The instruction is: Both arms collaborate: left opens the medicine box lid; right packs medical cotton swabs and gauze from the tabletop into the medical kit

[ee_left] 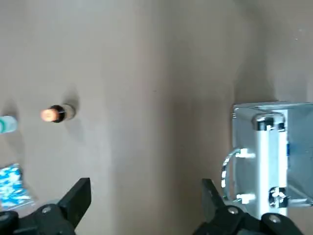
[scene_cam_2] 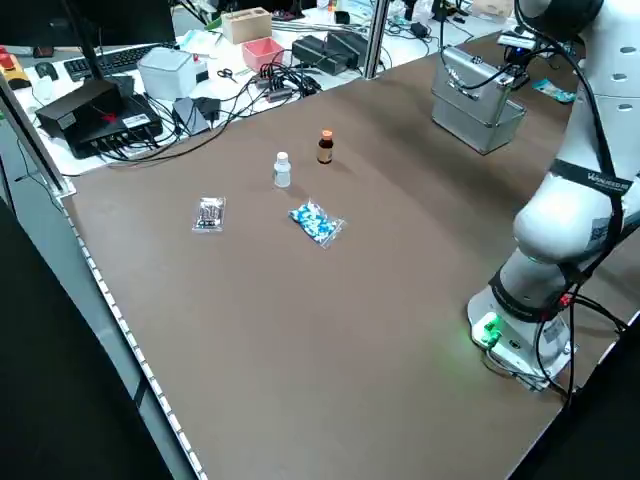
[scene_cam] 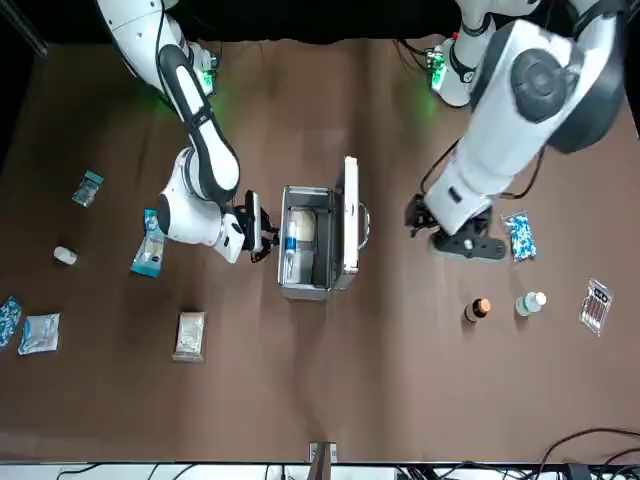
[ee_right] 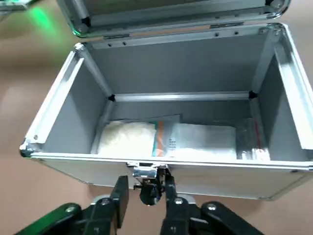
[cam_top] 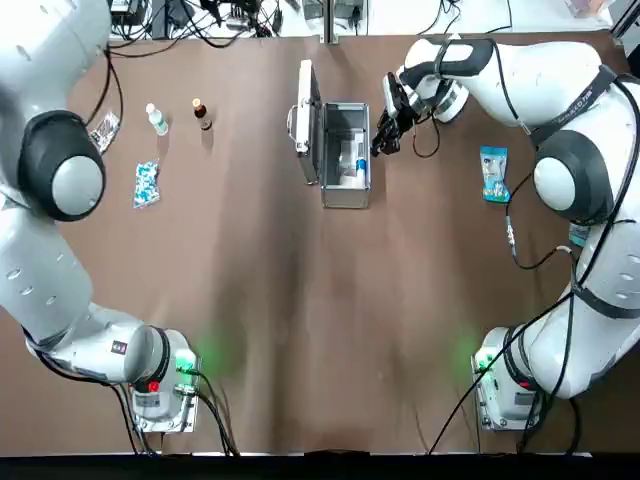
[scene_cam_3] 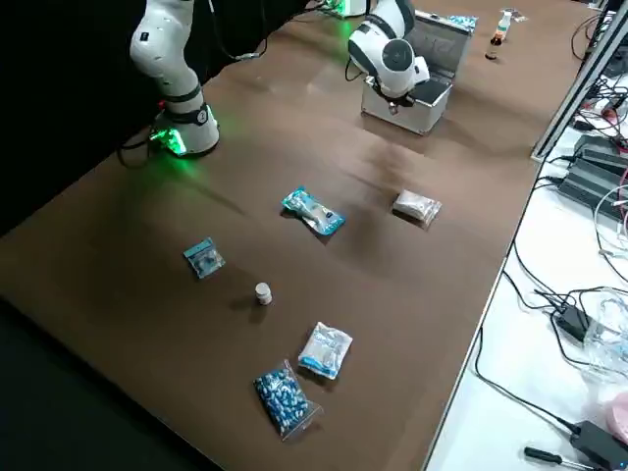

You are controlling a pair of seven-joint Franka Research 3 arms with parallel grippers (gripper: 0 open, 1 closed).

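Observation:
The medical kit [cam_top: 345, 198] stands at the far middle of the tabletop [cam_top: 300, 320]. Its medicine box lid [cam_top: 306, 120] is raised upright on the left-arm side. White packets lie inside the kit [ee_right: 171, 68]. My right gripper [ee_right: 145, 183] sits low against the kit's latch wall, fingers narrowly open and holding nothing. The medical cotton swabs [cam_top: 493, 172] lie on the table to its right. The gauze [scene_cam: 190, 335] lies farther out near the far edge. My left gripper [ee_left: 144, 191] hangs high above the table left of the kit, wide open and empty.
A white bottle [cam_top: 157, 120], a brown bottle [cam_top: 202, 113] and a speckled blue packet [cam_top: 147, 183] lie left of the kit. Beyond the swabs lie a small blue packet [scene_cam: 88, 187], a small white bottle [scene_cam: 65, 255] and a clear bluish packet [scene_cam: 40, 333].

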